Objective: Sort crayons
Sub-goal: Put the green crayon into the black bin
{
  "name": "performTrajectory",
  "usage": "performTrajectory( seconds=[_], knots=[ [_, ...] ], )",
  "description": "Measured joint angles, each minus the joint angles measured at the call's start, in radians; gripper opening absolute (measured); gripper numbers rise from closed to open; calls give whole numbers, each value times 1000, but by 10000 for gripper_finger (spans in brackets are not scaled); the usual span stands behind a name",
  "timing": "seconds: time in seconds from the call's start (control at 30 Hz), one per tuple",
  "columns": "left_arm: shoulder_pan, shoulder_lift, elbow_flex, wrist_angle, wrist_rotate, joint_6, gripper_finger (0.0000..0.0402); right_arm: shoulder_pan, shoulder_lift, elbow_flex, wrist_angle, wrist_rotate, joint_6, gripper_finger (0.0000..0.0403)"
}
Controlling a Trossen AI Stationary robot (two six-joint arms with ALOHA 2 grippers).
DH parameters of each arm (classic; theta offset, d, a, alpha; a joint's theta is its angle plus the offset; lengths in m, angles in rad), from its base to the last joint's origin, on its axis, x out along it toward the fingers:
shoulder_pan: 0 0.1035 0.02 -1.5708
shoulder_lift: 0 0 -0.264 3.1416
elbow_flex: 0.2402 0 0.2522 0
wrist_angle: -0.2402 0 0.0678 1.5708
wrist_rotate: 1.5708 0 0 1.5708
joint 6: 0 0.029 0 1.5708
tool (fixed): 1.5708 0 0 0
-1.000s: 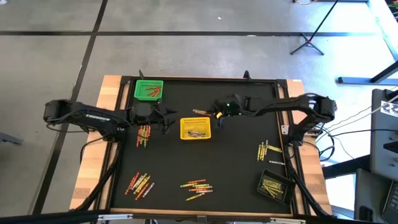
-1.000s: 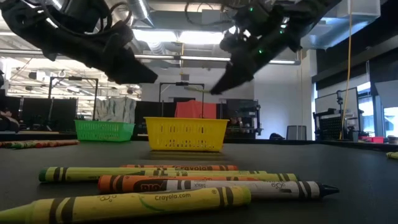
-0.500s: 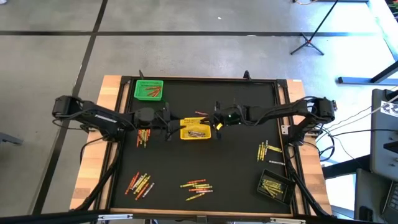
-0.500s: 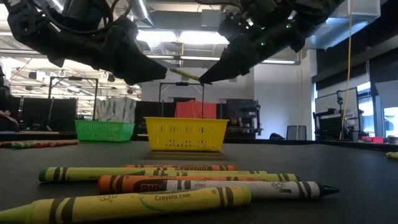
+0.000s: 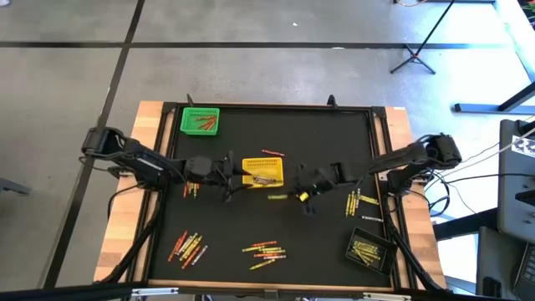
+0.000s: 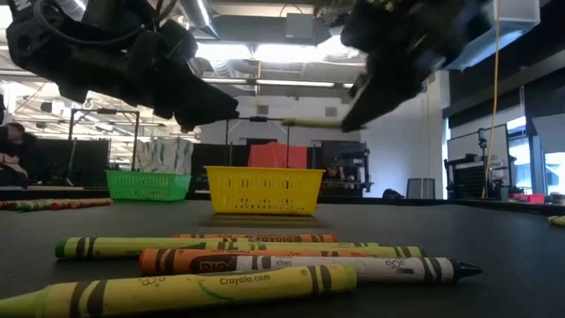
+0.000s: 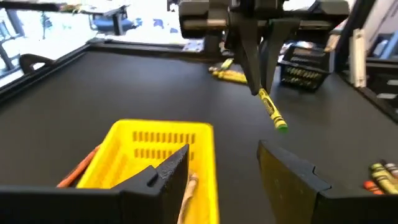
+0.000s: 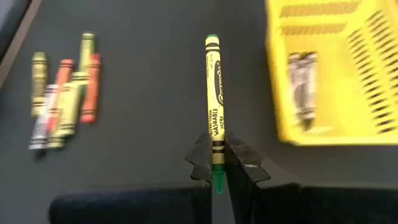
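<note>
Just beside the yellow basket (image 5: 262, 172), our right tool (image 8: 217, 163) is clamped on a yellow-green crayon (image 8: 214, 106), holding it level, drawing it away from our left tool (image 7: 217, 168), fingers apart.

- Right gripper (image 8: 217, 163) was clamping the crayon (image 8: 214, 106) near its pointed tip, and its own fingers ran off the frame edge.
- Left gripper (image 7: 230, 171) was cropped in its wrist view, and one finger blocked part of the yellow basket (image 7: 205, 134).
- Nearest yellow crayon (image 6: 203, 287) in the low view was cut off at the corner.
- From above, the piles (image 5: 188, 245) were too tiny to count or read labels.
- Contents of the black basket (image 5: 369, 249) were just a yellowish blur.
- Green basket (image 6: 147, 185) hid whatever was inside from table height.
</note>
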State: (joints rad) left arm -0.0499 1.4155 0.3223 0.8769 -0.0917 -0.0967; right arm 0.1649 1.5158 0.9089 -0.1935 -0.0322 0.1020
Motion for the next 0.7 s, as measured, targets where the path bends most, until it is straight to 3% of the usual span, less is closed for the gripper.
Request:
performTrajectory(
  seconds=[0.33,0.47,0.7],
  knots=[
    [-87,39,0,0,-13,-96,175,287,-177,0,-207,131,406,19],
    [-143,51,0,2,-80,-180,175,420,-221,0,-276,144,634,19],
    [-212,53,0,18,-197,-185,175,637,-223,0,-318,129,1042,19]
  ],
)
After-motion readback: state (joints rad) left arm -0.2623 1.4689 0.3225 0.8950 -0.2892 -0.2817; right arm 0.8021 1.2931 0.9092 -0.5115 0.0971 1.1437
